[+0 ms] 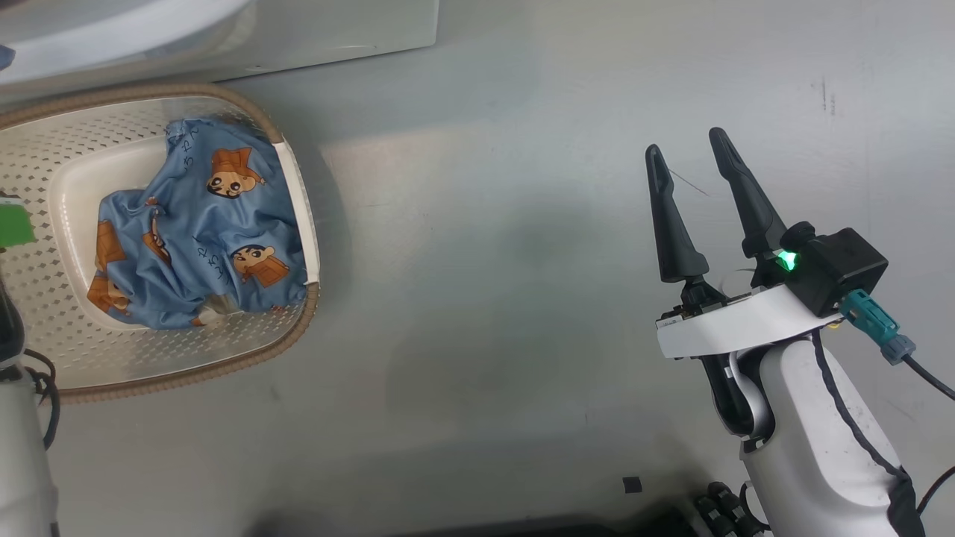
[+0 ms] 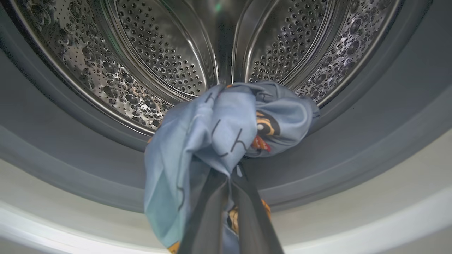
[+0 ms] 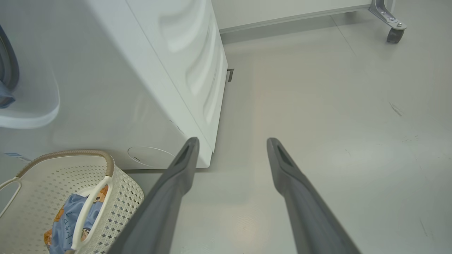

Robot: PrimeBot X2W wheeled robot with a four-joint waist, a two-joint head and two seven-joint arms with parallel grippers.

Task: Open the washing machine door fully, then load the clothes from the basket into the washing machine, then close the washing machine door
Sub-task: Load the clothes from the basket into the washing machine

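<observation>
Door is open, judging by the bare drum [image 2: 159, 53]. Left hand [image 2: 229, 173] pinches one garment [image 2: 212, 130] at the drum's mouth, not yet inside. More clothes [image 1: 201, 231] lie in the basket [image 1: 186, 373] — right hand [image 1: 686, 142] wide, empty. Door-closing remains.

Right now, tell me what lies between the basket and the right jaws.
Nothing but bare grey floor between the basket and the open right jaws, as the head view shows.
</observation>
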